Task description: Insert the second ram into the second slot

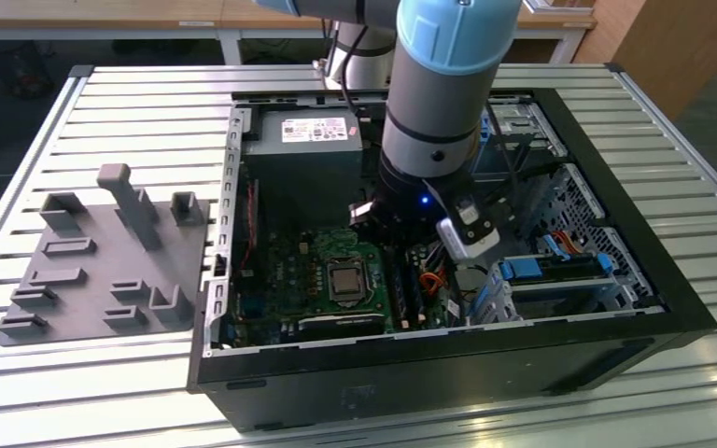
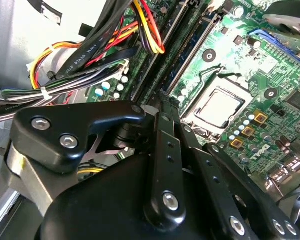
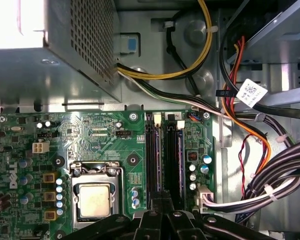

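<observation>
Exterior view showed the robot arm (image 1: 440, 93) reaching straight down into an open black computer case (image 1: 657, 308). The case lay on its side on a table made of silver slats (image 1: 134, 93). A gray plastic tray (image 1: 97, 261) with little posts sat on the table, on the exterior view's left of the case. Inside the case was a green board (image 1: 296, 280) with a shiny square chip (image 1: 346, 278) in the middle. A gray metal box (image 1: 302, 135) sat at the far end of the case.

The claw (image 3: 162, 199) hung low over the green board in both wrist views. Its two black fingers (image 2: 162, 107) were pressed close together, with no gap that I could see between them. The tips sat right over the near end of the long black slots (image 3: 153, 155), just beside the chip.

The second ram (image 3: 180, 160) looked like a thin blue stick standing on its edge in a slot, the one nearer the chip. It ran along the slot, away from the claw tips. I could not tell if the tips were touching it or only hanging just above it. I also could not tell if it was pushed all the way down.

Black, red, yellow and orange wires (image 3: 250, 150) bunched up near the slots, on the side away from the chip. A white tag (image 3: 252, 91) hung on one wire.
</observation>
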Motion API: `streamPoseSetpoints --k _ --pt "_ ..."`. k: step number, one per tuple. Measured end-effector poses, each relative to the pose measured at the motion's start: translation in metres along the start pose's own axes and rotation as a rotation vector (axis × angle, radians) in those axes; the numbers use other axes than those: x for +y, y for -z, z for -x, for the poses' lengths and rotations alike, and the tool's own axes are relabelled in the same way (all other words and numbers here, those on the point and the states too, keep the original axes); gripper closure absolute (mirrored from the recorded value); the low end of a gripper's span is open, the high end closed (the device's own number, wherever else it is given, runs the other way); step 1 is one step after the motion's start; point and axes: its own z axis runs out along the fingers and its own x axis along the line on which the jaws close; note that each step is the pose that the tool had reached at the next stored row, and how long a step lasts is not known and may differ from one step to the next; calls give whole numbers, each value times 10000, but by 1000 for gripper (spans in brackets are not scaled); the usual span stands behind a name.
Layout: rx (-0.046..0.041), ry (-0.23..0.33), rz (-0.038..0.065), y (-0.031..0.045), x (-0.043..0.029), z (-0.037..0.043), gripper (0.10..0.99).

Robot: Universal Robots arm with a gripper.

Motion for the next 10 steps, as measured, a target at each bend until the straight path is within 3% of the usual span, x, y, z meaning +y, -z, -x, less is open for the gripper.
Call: streamPoseSetpoints --k 10 --pt "2 0 -6 -84 -2 0 980"
